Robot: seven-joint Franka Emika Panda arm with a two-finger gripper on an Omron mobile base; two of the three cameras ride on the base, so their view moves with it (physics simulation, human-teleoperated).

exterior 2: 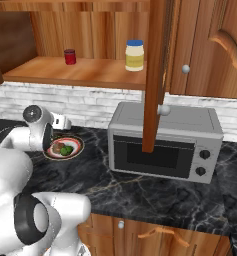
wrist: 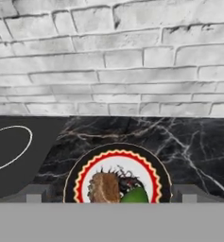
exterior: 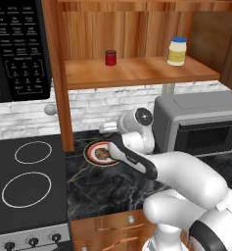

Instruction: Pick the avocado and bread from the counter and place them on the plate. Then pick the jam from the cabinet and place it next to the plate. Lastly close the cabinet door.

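Bread (wrist: 104, 188), a brown-tan lumpy chunk, lies on the round white plate (wrist: 117, 158) with its orange-red rim band, and the small round green avocado (wrist: 135, 194) sits just beside it on the same plate, the two touching or nearly so. We see the plate resting on the black marble-look bench (exterior: 103, 184) with pale veins, close to the white brick wall (wrist: 108, 56) and between the black stove top (exterior: 27, 181) with its white burner rings and the grey microwave oven (exterior 2: 165, 145). Our tool (wrist: 111, 193) hangs low above the plate with its two dark finger tips set wide apart at either side of the rim and nothing between them. From the base cameras the white arm bends over the plate, partly hiding it in the left one. Up on the wooden shelf of the brown wall cabinet (exterior: 137, 73) stands the small dark red jam jar (exterior: 110, 57), upright and well apart from the taller pale yellow jar with a blue lid (exterior: 176, 51), which stands further to the right. The brown wooden cabinet door (exterior 2: 154, 75) stands swung out, edge-on to the right base camera, with its small round silver knob (exterior 2: 164, 110) showing in front of the microwave.
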